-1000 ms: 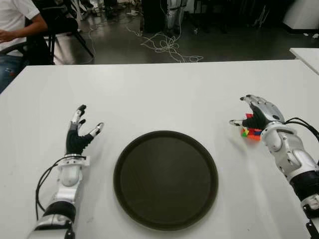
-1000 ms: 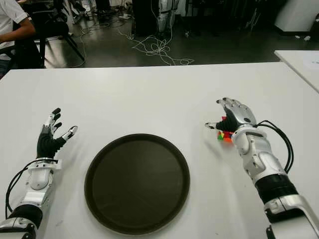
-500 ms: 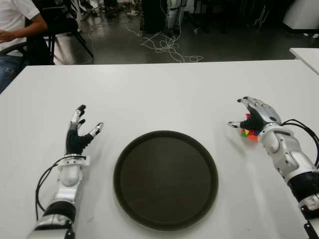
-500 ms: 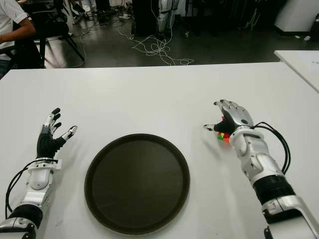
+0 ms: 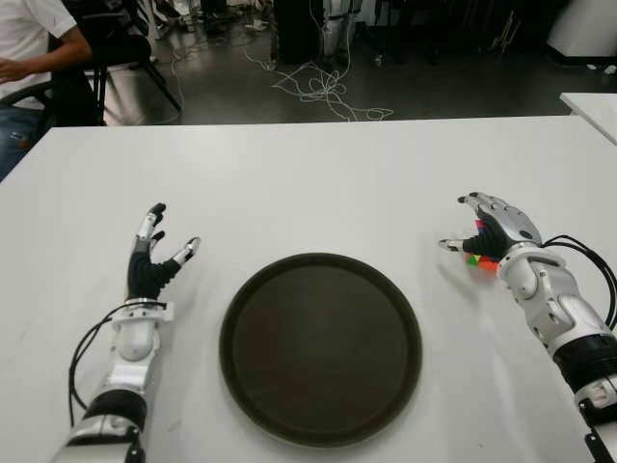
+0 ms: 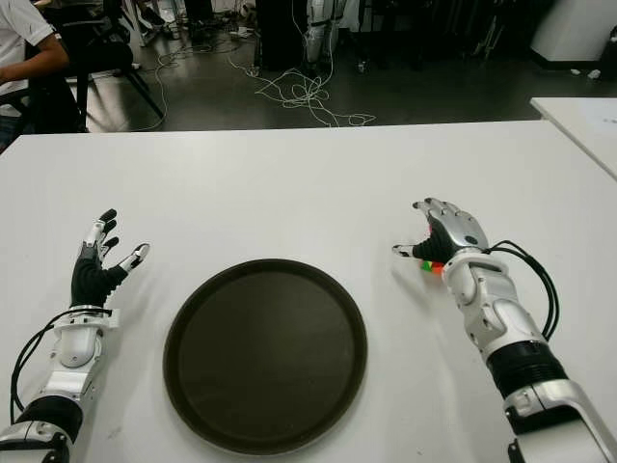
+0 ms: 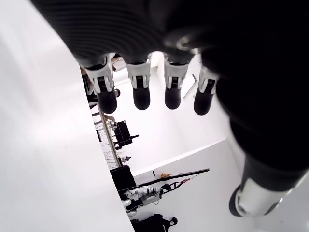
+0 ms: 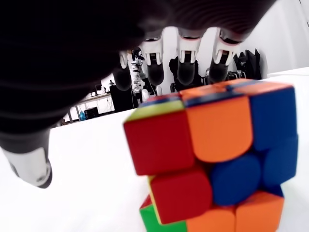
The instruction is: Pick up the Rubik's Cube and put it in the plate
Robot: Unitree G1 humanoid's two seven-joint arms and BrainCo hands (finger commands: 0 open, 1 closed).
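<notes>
The Rubik's Cube point(image 5: 479, 258) sits on the white table point(image 5: 318, 183), right of the dark round plate point(image 5: 320, 347). My right hand point(image 5: 463, 227) arches over the cube from above and covers most of it. In the right wrist view the cube point(image 8: 217, 154) fills the space under the palm. The fingertips point(image 8: 186, 67) hang spread beyond it and the thumb point(image 8: 29, 164) stands off to one side; none closes on the cube. My left hand point(image 5: 159, 246) shows left of the plate, open, with its fingers point(image 7: 140, 96) spread.
A seated person point(image 5: 29, 48) and a chair are beyond the table's far left corner. Cables point(image 5: 323, 92) lie on the floor behind. Another white table's corner point(image 5: 593, 106) shows at the far right.
My right hand has sunk slightly over the cube and hides more of it. The left hand and the plate have not moved.
</notes>
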